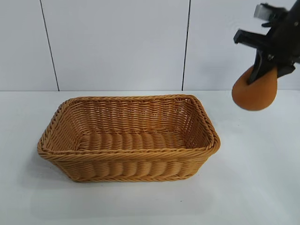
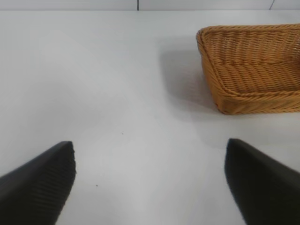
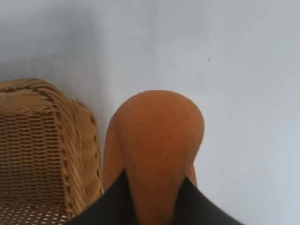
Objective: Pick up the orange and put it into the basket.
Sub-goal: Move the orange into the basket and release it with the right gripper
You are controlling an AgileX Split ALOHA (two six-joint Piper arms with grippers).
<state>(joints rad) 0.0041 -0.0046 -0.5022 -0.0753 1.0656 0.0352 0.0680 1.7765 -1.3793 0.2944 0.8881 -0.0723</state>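
The orange (image 1: 255, 93) hangs in the air at the upper right, well above the table and to the right of the basket (image 1: 129, 176). My right gripper (image 1: 262, 70) is shut on the orange from above. In the right wrist view the orange (image 3: 159, 140) fills the middle between the black fingers (image 3: 105, 206), with the basket's corner (image 3: 70, 140) beside it. The basket is a tan woven wicker one, empty, in the middle of the table. My left gripper (image 2: 150, 183) is open and empty over bare table, and the basket's end (image 2: 253, 101) shows farther off in the left wrist view.
A white table (image 1: 258, 178) runs under everything, with a white panelled wall (image 1: 117, 42) behind. No other objects are in view.
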